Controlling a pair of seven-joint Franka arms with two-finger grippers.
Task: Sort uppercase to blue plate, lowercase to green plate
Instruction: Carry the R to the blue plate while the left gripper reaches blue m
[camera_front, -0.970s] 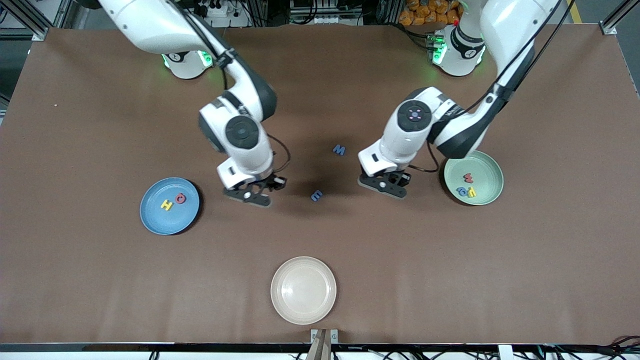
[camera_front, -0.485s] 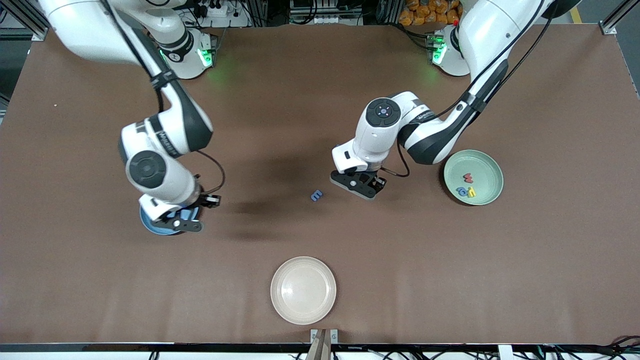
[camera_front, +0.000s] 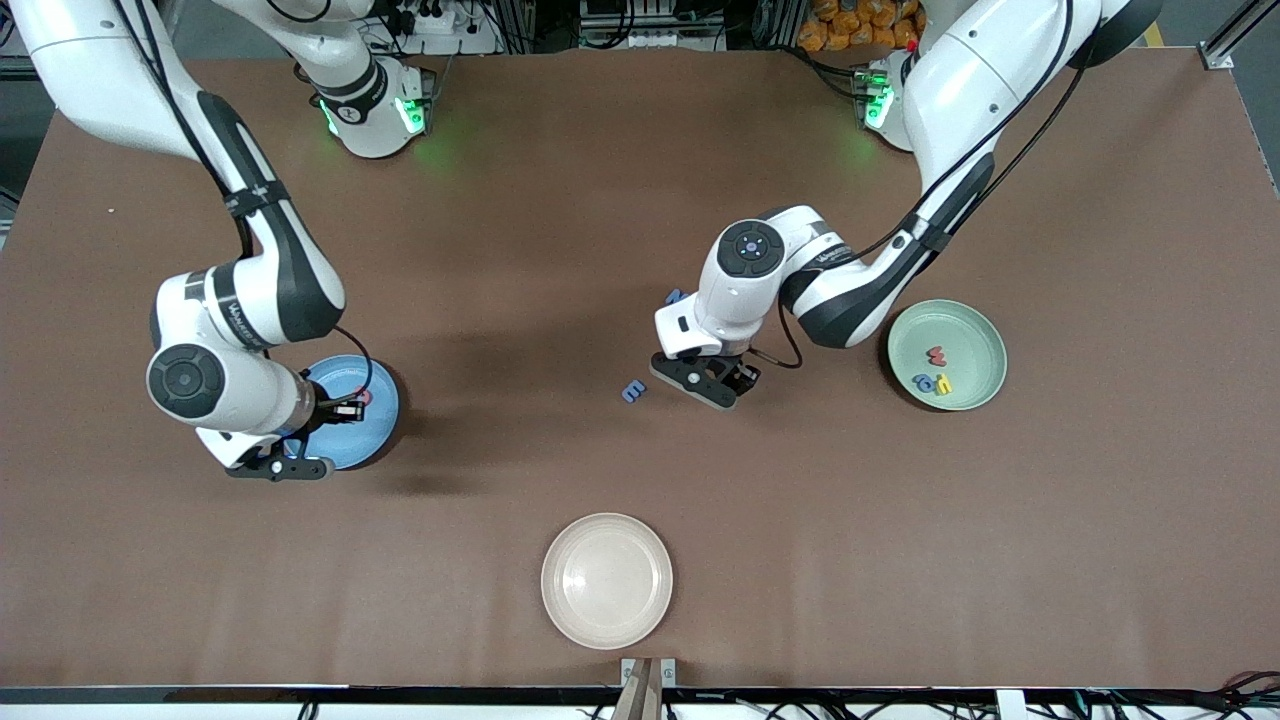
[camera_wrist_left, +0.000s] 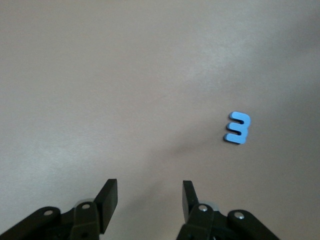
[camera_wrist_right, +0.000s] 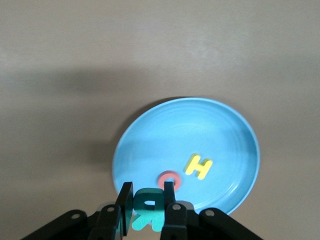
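Observation:
My right gripper (camera_wrist_right: 148, 192) is shut on the teal uppercase R (camera_wrist_right: 150, 210), held upright over the blue plate (camera_wrist_right: 150, 140) near its rim. A yellow H (camera_wrist_right: 198, 166) and a red Q (camera_wrist_right: 169, 179) lie in that plate. In the front view the right gripper (camera_front: 285, 460) covers part of the blue plate (camera_front: 375, 425). My left gripper (camera_front: 705, 385) hangs open and empty over the table beside a light-blue lowercase letter (camera_front: 633, 390), also the light-blue letter (camera_wrist_left: 237, 128) ahead of the left gripper (camera_wrist_left: 150, 197). The blue M (camera_front: 676, 296) peeks from under the left arm. The green plate (camera_front: 975, 340) holds three letters.
A cream plate (camera_front: 607, 580) stands alone near the table's front edge, closer to the front camera than everything else. The green plate sits toward the left arm's end of the table, the blue plate toward the right arm's end.
The right arm has swung from the table's middle to over the blue plate. The left arm has shifted toward the table's middle, closer to the light-blue letter, and now covers most of the M.

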